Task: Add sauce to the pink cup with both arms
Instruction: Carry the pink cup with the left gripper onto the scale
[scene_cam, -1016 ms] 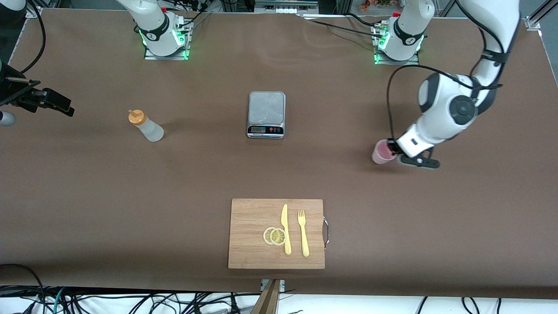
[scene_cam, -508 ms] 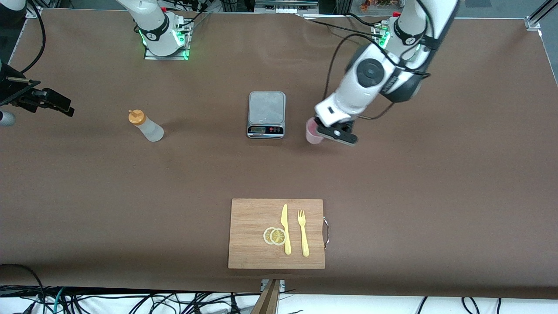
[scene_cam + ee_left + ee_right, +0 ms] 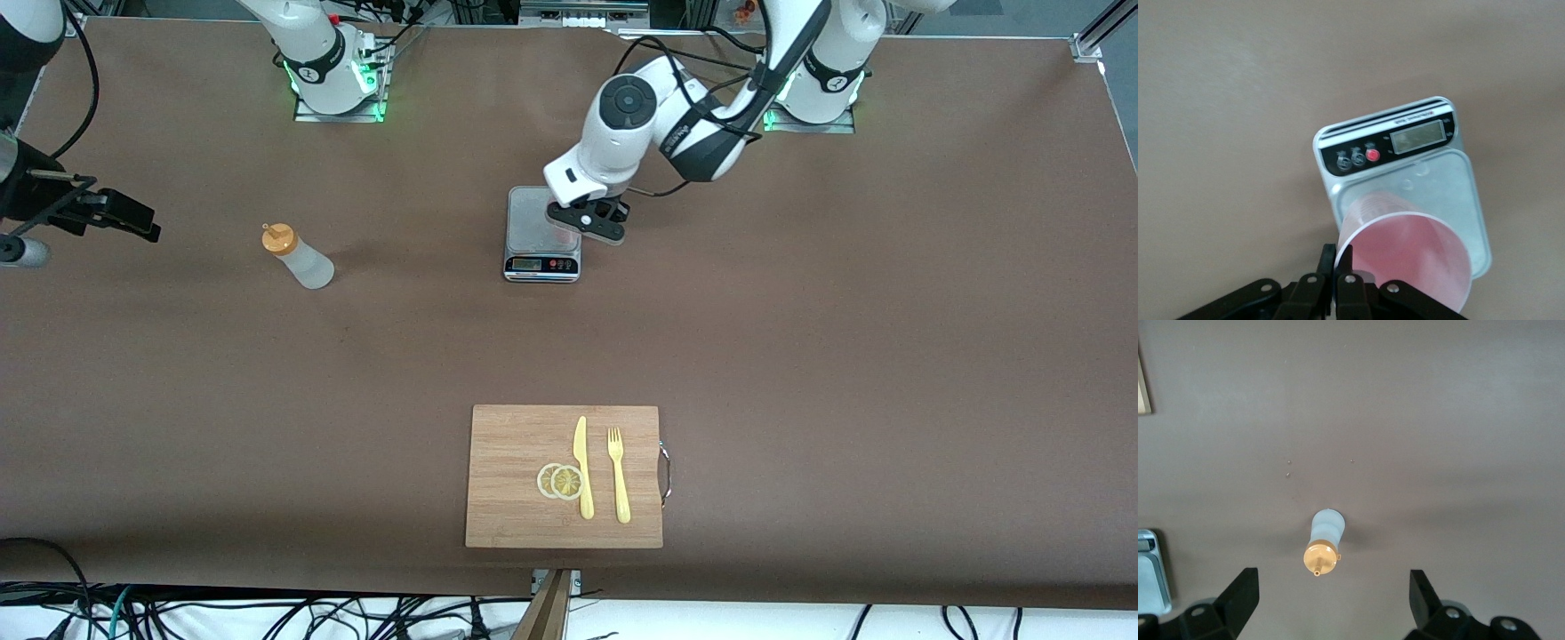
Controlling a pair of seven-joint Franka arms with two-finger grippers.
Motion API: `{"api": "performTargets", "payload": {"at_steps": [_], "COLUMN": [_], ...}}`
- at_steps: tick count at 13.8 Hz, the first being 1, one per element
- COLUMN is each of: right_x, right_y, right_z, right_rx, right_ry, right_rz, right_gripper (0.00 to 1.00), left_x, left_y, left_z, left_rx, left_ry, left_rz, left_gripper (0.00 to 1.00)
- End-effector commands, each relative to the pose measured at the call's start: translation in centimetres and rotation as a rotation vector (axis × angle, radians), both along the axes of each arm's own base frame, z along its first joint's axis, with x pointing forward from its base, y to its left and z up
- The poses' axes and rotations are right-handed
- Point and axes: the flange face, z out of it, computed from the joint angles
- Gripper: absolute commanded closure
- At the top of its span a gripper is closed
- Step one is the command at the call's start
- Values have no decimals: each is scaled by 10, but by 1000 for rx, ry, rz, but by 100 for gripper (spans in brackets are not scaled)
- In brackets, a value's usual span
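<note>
Front view shows wide bare brown table (image 3: 845, 356) between the grey scale (image 3: 543, 233) and the wooden cutting board (image 3: 564, 476) near the camera edge, with the sauce bottle (image 3: 298, 256) standing alone toward the right arm's end, well apart from the scale. Bent down from its base, the left arm carries the left gripper (image 3: 582, 222) over the scale's platform, its fingers (image 3: 1341, 280) pinched on the rim of the pink cup (image 3: 1408, 257), which the left wrist view shows upright above the platform. At the table's edge the right arm waits, the right gripper (image 3: 1331, 603) spread wide over bare table with the bottle between its fingers in the right wrist view.
</note>
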Motion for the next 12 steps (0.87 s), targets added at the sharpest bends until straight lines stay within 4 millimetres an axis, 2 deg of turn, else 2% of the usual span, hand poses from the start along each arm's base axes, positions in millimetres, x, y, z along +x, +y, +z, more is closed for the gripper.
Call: {"api": "performTargets", "payload": {"at_steps": [1,3,5,7,9,10,12], "right_x": [10,19,21,20,15,14,14], "right_y": [-1,-7,-10,-18,-45,-54,-73], "right_z": [-25,-52,-69,-90,-107,-120,-142], "right_rx": [26,49,73,147,280,332,454], "right_ry": [49,97,125,147,126,115,56], "right_rz": [137,257,373,506,561,607,739], "right_gripper": [0,0,0,0,0,0,0], "left_x": [-8,-17,-26,-26,-27,-27,-13], "left_y": [-19,-27,-33,-38,-39,-39,-38], "left_z": [-4,-10,-21,-23,-30,-31,-19], "left_rx": [3,9,18,0,4,5,-11], "left_ry": [13,22,37,27,33,36,23], "left_rz": [19,16,13,20,20,21,41], "left_gripper": [100,100,100,100,100,93,50]}}
